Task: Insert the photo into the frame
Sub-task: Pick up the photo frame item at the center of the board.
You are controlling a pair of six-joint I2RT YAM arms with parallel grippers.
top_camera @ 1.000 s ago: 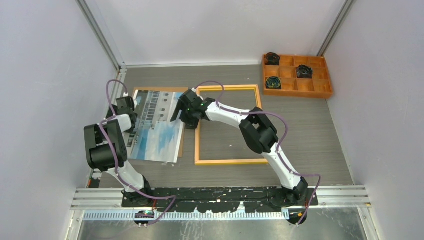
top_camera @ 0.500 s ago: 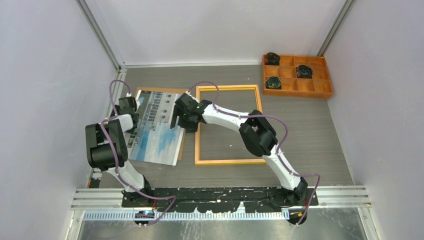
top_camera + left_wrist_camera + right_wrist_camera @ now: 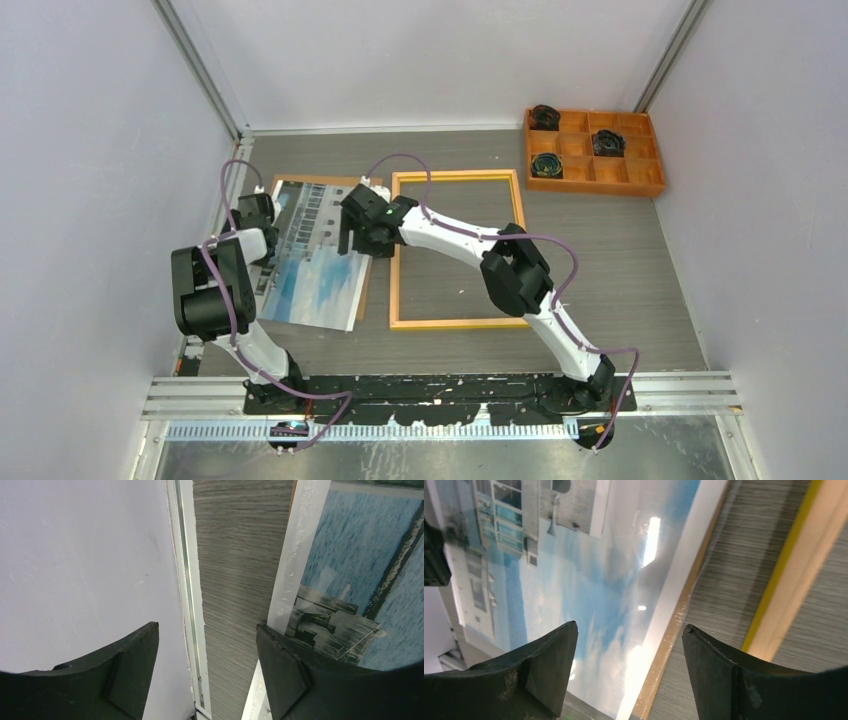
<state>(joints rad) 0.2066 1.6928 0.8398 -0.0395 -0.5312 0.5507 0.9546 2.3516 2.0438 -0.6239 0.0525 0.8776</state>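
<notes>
step in hand, as i read it: getting a hold on the large rectangular paper photo of a white building under blue cloudy sky (image 3: 312, 275) from both sides. the left end effector (image 3: 207, 632) is spread wide and empty at the photo's left edge, one finger over the print and the other out toward the wall rail. the right end effector (image 3: 629, 632) is likewise wide and empty, above the photo's right edge. to do it well, slip one finger under the paper only, not the brown board edge (image 3: 663, 655) beneath. pinch on the white margin and lift both sides level to avoid a crease. the photo lies flat on the grey worktop (image 3: 620, 260), just left of the large rectangular frame with thin yellow border (image 3: 455, 323), whose opening is bare. the photo's surface is glossy with glare; it looks thin and likely floppy.
</notes>
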